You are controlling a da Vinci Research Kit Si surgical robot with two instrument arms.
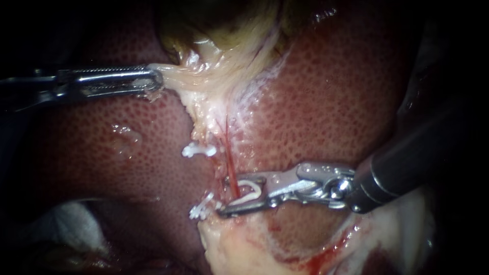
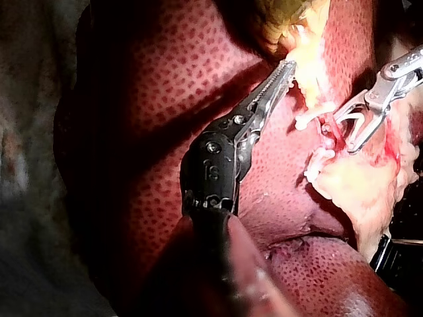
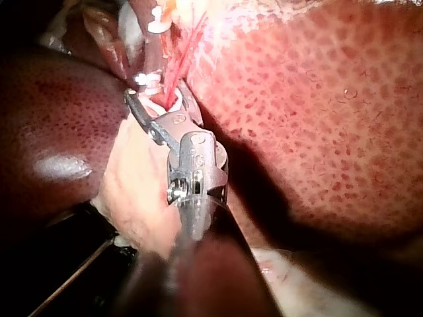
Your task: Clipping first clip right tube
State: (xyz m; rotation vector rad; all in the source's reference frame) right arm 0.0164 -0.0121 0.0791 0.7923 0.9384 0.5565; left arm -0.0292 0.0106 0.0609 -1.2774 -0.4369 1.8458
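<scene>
Clip, white and curved, straddles thin red tube.

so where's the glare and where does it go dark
Endoscope view: light pools on the middle, edges fall black, glare on the left instrument. Left wrist view: that instrument throws a dark shadow across the liver. Right wrist view: sheen on the dark lobe, deep shadow beside the right instrument.

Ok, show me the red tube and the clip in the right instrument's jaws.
Red tube (image 1: pixel 231 168), endoscope view: its mid-length.
Clip (image 1: pixel 254 185), endoscope view: white curved back, held by the right instrument (image 1: pixel 224 195).
</scene>
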